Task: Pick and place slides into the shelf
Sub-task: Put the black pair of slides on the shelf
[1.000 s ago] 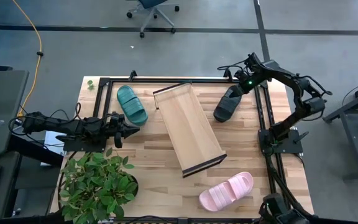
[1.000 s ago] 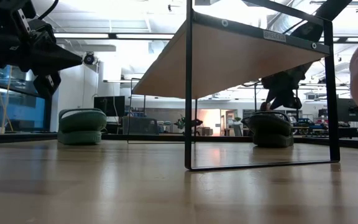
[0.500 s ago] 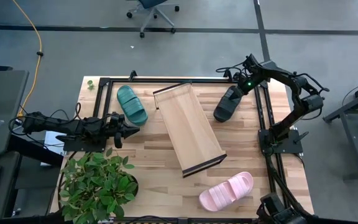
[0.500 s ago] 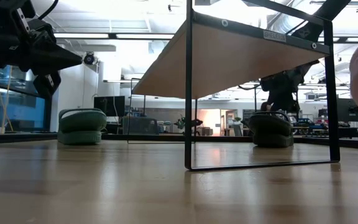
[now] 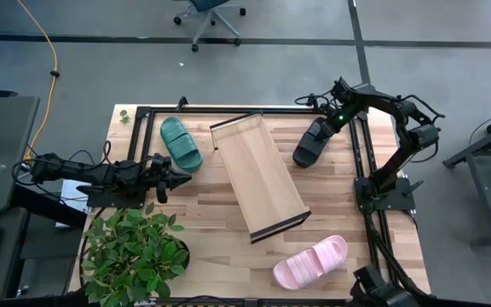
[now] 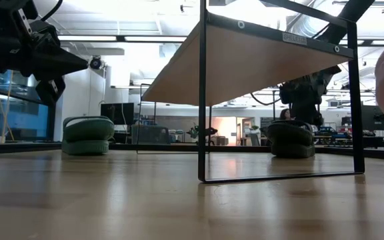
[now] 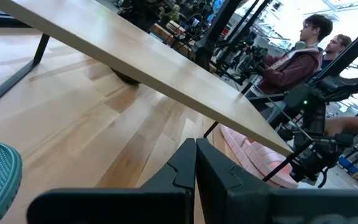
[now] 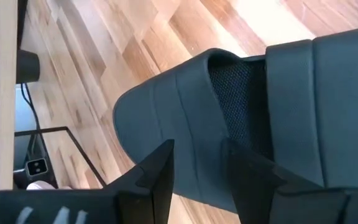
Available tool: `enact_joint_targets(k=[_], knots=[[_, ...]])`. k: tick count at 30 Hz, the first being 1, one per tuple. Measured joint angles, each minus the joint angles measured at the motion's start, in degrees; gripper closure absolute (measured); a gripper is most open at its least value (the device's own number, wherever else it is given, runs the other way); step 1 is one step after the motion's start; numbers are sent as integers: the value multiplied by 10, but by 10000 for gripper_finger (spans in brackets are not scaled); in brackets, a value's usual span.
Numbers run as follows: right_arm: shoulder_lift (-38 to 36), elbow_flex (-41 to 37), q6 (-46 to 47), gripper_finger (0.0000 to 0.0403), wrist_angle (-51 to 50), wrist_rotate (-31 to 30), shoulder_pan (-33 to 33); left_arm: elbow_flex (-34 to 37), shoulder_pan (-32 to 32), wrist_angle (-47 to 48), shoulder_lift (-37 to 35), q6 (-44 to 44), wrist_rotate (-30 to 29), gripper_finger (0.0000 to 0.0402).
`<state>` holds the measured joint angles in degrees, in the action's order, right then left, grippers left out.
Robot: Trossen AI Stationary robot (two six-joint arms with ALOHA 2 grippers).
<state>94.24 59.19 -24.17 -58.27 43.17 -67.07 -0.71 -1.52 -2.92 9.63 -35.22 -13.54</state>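
The right hand (image 5: 324,128) hangs with its fingers (image 8: 157,177) spread just over the strap end of the black slide (image 5: 310,143), which lies on the bench (image 5: 211,222) beside the shelf (image 5: 258,175). The left hand (image 5: 177,176) waits with its fingers pressed together near the dark green slide (image 5: 181,142). The pale pink slide (image 5: 311,262) lies well apart, near the bench's front edge beyond the shelf's end rail.
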Motion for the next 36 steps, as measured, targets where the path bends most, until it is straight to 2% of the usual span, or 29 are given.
enact_joint_targets(k=[5, 8, 14, 27, 36], knots=[[0, 9, 13, 274, 24, -31, 0, 0, 0, 0, 0, 0, 0, 401], [0, 11, 16, 274, 29, -30, 0, 0, 0, 0, 0, -1, 0, 401], [0, 11, 5, 274, 11, 14, 0, 0, 0, 0, 0, 0, 0, 401], [13, 10, 1, 274, 8, -20, 34, 0, 0, 1, 0, 1, 0, 401], [28, 10, -3, 275, 7, -5, 56, 0, 0, 1, 0, 2, 0, 401]])
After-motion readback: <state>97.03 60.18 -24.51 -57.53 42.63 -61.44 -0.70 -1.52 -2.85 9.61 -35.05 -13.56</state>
